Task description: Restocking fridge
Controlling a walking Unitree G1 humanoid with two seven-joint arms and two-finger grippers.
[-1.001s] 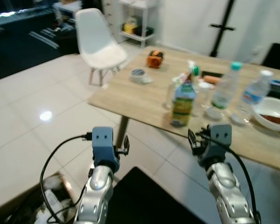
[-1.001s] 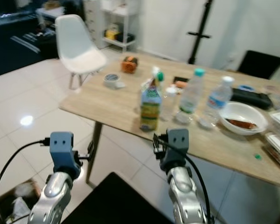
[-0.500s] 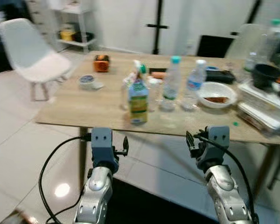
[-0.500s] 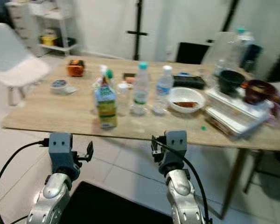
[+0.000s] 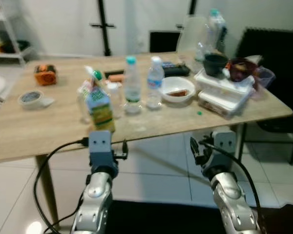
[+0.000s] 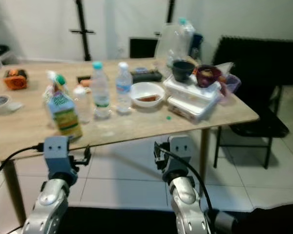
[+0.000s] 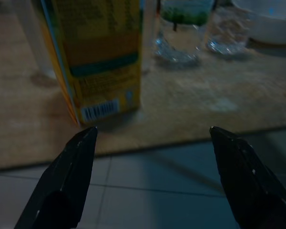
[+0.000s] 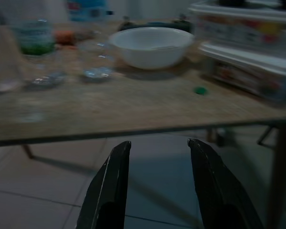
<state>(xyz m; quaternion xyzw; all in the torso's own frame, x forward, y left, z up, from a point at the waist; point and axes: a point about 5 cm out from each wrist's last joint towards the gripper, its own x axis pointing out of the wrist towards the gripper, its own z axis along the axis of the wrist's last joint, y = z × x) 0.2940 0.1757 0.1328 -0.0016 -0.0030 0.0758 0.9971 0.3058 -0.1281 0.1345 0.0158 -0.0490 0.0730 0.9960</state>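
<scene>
A green and yellow juice carton (image 5: 100, 109) stands near the front edge of the wooden table (image 5: 49, 131). Two clear water bottles (image 5: 132, 87) (image 5: 155, 83) stand behind it, beside a white bowl (image 5: 177, 89). My left gripper (image 5: 121, 150) hovers in front of the table edge, open and empty. In the left wrist view the carton (image 7: 102, 57) lies just beyond its wide-spread fingers (image 7: 66, 176). My right gripper (image 5: 198, 151) is open and empty too, in front of the edge, facing the bowl (image 8: 151, 46).
Stacked white food containers (image 5: 224, 92) with dark bowls (image 5: 215, 62) on top fill the table's right end. A tape roll (image 5: 31, 97) and an orange object (image 5: 45, 74) lie at the left. A black chair (image 6: 254, 97) stands to the right. White tiled floor (image 5: 156, 165) runs under the table.
The camera has swung right: the white chair has left the picture and the table's right end with the containers has come in. Both arms are held as before.
</scene>
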